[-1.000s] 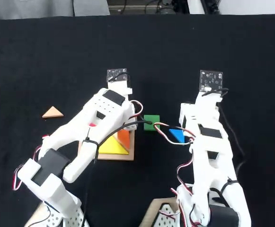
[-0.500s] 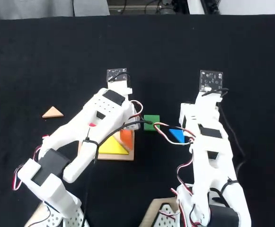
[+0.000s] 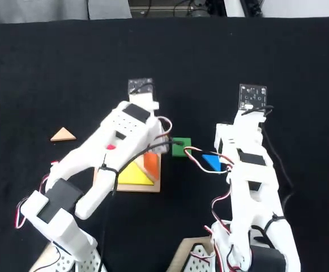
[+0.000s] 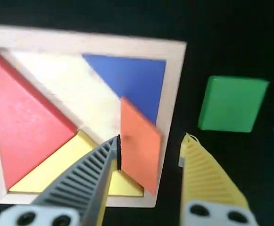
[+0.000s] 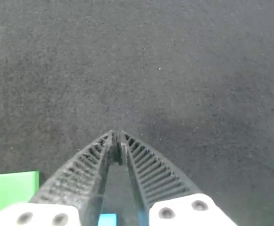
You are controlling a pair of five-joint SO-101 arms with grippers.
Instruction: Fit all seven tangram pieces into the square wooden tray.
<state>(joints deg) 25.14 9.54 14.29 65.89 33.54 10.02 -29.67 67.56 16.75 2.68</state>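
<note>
From above, the square wooden tray (image 3: pixel 139 188) lies on the black tabletop (image 3: pixel 300 68) under the left arm. A yellow wooden triangle (image 3: pixel 135 174) and an orange wooden parallelogram (image 3: pixel 150 162) show in it. A green wooden square (image 3: pixel 181 147) sits just beside the tray, a light blue wooden triangle (image 3: pixel 212 162) lies near, and a tan wooden triangle (image 3: pixel 63 135) is well apart.

In the left wrist view, the tray holds a red wooden triangle (image 4: pixel 28 136), a dark blue wooden triangle (image 4: pixel 127 80) and the yellow one. The left gripper (image 4: pixel 151 140) has its jaws open around the tilted parallelogram.

In the right wrist view, the right gripper (image 5: pixel 116 141) has its jaws closed, empty, above the tabletop.
</note>
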